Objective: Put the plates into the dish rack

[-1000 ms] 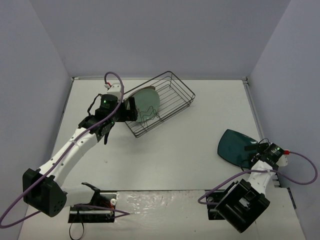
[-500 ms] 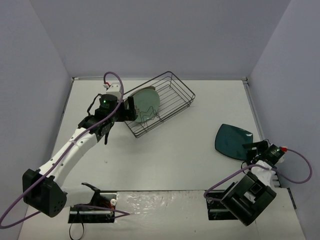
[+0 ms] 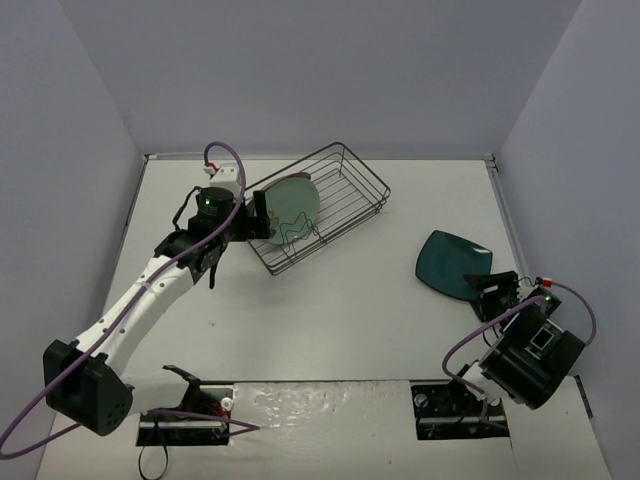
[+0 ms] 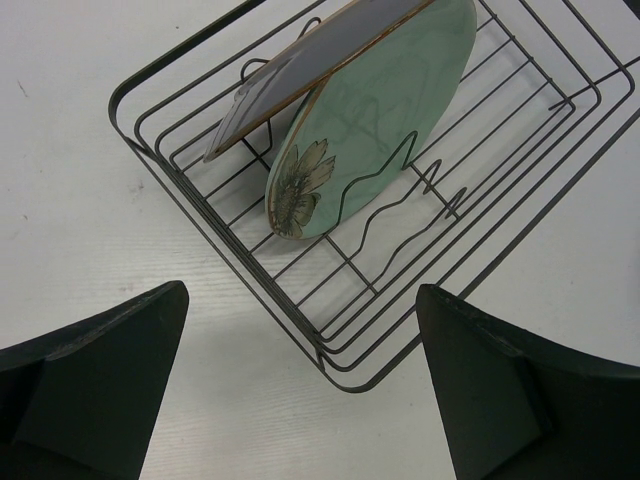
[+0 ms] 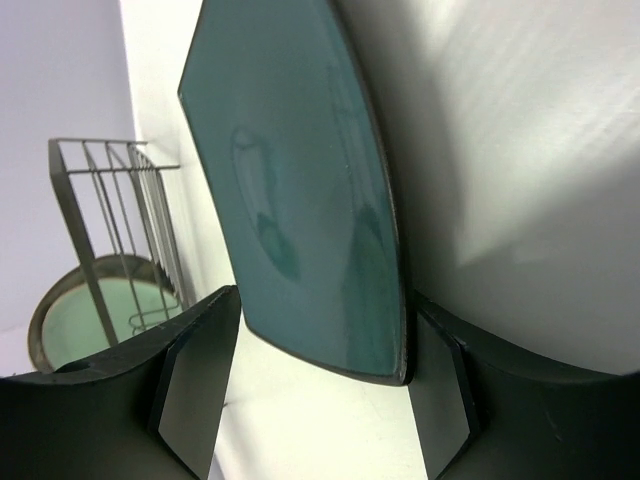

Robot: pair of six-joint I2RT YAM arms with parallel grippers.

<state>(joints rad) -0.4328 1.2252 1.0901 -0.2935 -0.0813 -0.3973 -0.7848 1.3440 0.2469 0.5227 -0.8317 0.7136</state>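
right hand [image 3: 489, 291] closing on teal plate [image 3: 448, 265], rack [image 3: 352, 196] far

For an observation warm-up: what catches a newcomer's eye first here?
The dark teal plate, between the right gripper's closing fingers at the table's right side, stands out most. At back left, a mint-green plate leans on edge in the black dish rack beside a grey plate, the left gripper open beside the rack.

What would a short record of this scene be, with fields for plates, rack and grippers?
rack contents: grey plate and mint-green plate, both leaning on edge in the dish rack
remaining plate: dark teal plate, outside the rack, on the right
left gripper: open, empty, facing the rack's corner
right gripper: closing on the dark teal plate's edge
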